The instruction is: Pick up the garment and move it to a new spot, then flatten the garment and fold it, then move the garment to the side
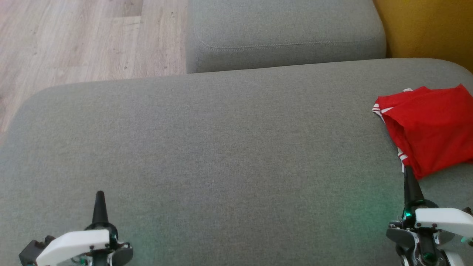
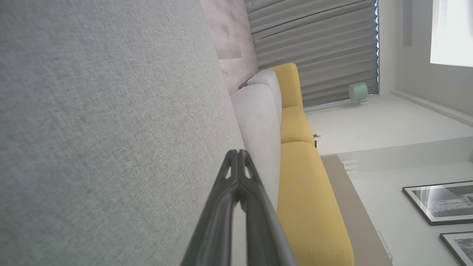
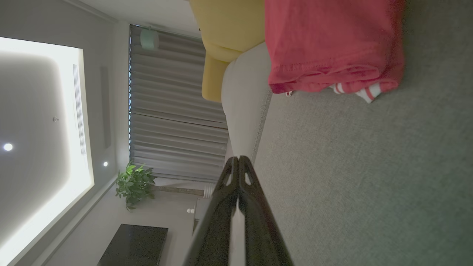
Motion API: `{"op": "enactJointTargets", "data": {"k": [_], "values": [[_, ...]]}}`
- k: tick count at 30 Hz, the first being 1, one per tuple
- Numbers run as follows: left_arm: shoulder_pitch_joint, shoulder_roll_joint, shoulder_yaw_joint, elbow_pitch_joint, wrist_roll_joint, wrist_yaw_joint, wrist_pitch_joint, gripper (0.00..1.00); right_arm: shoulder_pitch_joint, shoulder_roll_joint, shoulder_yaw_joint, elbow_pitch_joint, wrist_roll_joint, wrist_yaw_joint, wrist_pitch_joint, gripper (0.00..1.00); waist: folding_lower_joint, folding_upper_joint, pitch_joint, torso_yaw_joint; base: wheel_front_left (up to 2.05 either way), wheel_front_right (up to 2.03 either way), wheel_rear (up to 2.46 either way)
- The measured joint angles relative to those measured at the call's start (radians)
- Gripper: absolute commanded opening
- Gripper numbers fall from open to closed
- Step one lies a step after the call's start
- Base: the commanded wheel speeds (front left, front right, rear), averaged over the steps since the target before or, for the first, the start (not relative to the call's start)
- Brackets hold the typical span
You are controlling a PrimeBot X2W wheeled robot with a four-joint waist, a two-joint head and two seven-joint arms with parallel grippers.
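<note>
The garment is red with white striped trim, lying folded at the right edge of the grey cushion. In the right wrist view the garment lies ahead of the fingertips, apart from them. My right gripper is shut and empty, its tip just below the garment's near corner. At the lower left my left gripper is shut too, holding nothing, over bare cushion. In each wrist view the fingers meet at the tips.
A second grey cushion sits behind the first, with wooden floor at the upper left. A yellow seat borders the upper right. The left wrist view shows yellow cushions beside the grey ones.
</note>
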Motion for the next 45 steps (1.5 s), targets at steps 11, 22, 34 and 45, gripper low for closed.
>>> {"op": "enactJointTargets", "data": {"k": [11, 22, 34, 45], "values": [[-0.028, -0.001, 0.030, 0.009, -0.136, -0.028, 0.035, 0.00, -0.021, 0.000, -0.022, 0.000, 0.142, 0.000, 0.034, 0.00, 0.0000, 0.0000, 0.010, -0.003, 0.00, 0.00, 0.00], [-0.059, -0.002, 0.057, 0.018, -0.232, -0.048, 0.061, 0.00, -0.039, 0.000, -0.041, 0.000, 0.242, 0.000, 0.055, 0.00, 0.0000, 0.0000, 0.017, -0.005, 0.00, 0.00, 0.00], [-0.059, -0.003, 0.060, 0.018, -0.231, -0.048, 0.062, 0.00, -0.039, 0.000, -0.044, 0.000, 0.242, 0.000, 0.061, 0.00, 0.0000, 0.0000, 0.017, -0.005, 0.00, 0.00, 0.00], [-0.059, -0.005, 0.065, 0.018, -0.231, -0.048, 0.066, 0.00, -0.039, 0.000, -0.046, 0.000, 0.242, 0.000, 0.061, 0.00, 0.0000, 0.0000, 0.017, -0.005, 0.00, 0.00, 0.00]]}}
